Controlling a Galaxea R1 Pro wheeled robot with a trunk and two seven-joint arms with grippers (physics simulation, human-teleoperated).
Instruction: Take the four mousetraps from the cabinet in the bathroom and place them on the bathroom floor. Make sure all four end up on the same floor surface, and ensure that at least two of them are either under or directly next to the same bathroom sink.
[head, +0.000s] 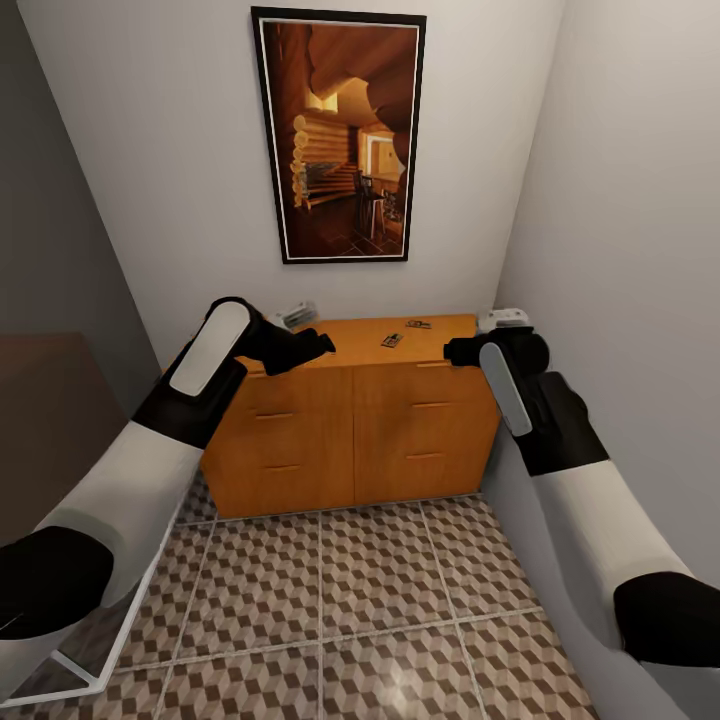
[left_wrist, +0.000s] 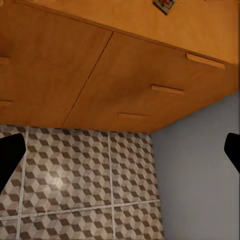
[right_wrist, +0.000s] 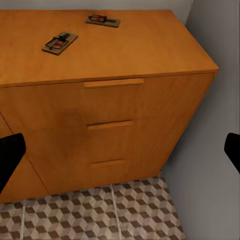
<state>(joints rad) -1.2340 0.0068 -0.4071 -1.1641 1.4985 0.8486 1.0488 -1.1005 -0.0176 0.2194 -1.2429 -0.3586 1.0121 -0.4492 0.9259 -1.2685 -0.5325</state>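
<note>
Mousetraps, two of them, one (right_wrist: 59, 43) nearer and one (right_wrist: 103, 20) farther right, lie apart on the orange cabinet (head: 350, 430) top against the far wall, while both arms hover before it with fingers (right_wrist: 10, 157) spread, empty.

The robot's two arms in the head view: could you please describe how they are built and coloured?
Both arms are chunky and rounded, in alternating white and matte black segments: black elbows, white forearm shells, black wrists. A light grey elongated panel runs along each wrist section. The left gripper and right gripper are black. No cables or markings are visible.
</note>
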